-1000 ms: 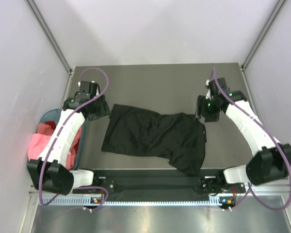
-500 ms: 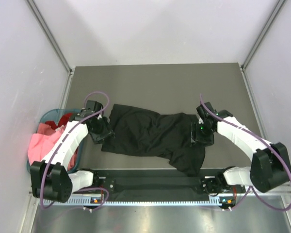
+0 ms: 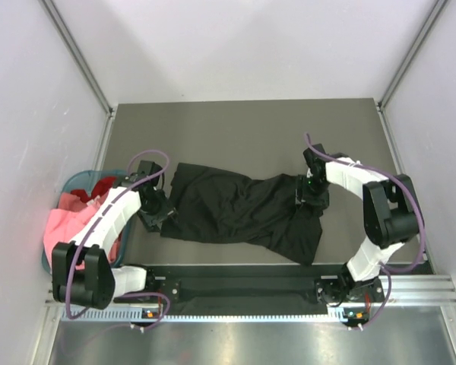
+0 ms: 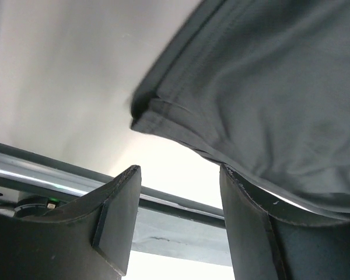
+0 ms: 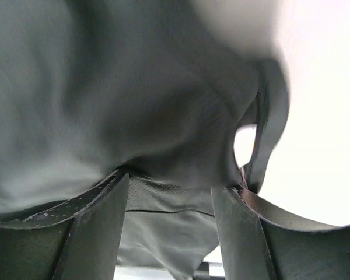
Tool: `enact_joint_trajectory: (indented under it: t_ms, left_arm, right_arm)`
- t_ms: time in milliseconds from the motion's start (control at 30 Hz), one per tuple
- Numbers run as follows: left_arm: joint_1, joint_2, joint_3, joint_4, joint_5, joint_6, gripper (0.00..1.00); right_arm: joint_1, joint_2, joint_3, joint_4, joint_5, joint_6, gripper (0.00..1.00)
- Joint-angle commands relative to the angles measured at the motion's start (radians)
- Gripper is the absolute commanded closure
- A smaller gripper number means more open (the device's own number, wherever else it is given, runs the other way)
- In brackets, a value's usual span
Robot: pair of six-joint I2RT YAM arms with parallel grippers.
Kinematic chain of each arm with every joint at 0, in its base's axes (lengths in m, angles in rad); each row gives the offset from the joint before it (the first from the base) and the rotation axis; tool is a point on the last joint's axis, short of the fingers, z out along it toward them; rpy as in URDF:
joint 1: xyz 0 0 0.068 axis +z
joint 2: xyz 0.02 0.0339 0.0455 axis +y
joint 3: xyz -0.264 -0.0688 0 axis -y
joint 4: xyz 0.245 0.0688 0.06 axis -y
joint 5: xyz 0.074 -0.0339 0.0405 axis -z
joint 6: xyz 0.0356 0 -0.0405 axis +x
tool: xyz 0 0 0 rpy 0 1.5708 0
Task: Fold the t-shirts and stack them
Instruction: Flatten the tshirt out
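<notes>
You have open counter (image 3: 243,125) across the whole far half, beyond the black t-shirt (image 3: 235,209) that sprawls over the middle. On the left, the teal basket (image 3: 73,181) heaped with pink and red shirts (image 3: 61,224) sits tight against the counter's edge. The side walls (image 3: 30,114) hem in both flanks.

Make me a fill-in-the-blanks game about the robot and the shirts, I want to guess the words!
1. The t-shirt spread on the table is ___ in colour.
2. The pink shirt lies in the teal ___ beside the table.
3. The left gripper has its jaws ___, with a shirt corner just ahead of them.
4. The right gripper is at that spread shirt's ___ end.
Missing words: black, basket, open, right.
</notes>
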Motion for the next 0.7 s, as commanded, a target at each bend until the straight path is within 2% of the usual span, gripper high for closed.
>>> enact_joint_trajectory:
  t_ms: [0, 167, 267, 400, 533, 667]
  left_arm:
    - [0.009, 0.046, 0.022, 0.002, -0.022, -0.014, 0.39]
    - [0.014, 0.081, 0.028, 0.01, -0.008, -0.034, 0.4]
    - [0.015, 0.083, 0.009, 0.033, 0.009, -0.061, 0.41]
    - [0.015, 0.089, -0.027, 0.09, 0.098, -0.081, 0.48]
    - [0.004, 0.089, -0.083, 0.11, 0.165, -0.107, 0.49]
    - [0.001, 0.047, -0.092, 0.082, 0.135, -0.137, 0.49]
  right_arm:
    - [-0.044, 0.091, 0.172, 0.05, 0.033, -0.044, 0.42]
    - [-0.093, 0.258, 0.429, -0.035, 0.031, -0.07, 0.41]
    - [-0.094, 0.239, 0.507, -0.091, 0.033, -0.085, 0.41]
    - [-0.093, 0.135, 0.454, -0.134, 0.033, -0.095, 0.37]
    - [-0.096, -0.006, 0.303, -0.141, 0.033, -0.096, 0.33]
    - [-0.111, -0.109, 0.234, -0.155, 0.03, -0.105, 0.32]
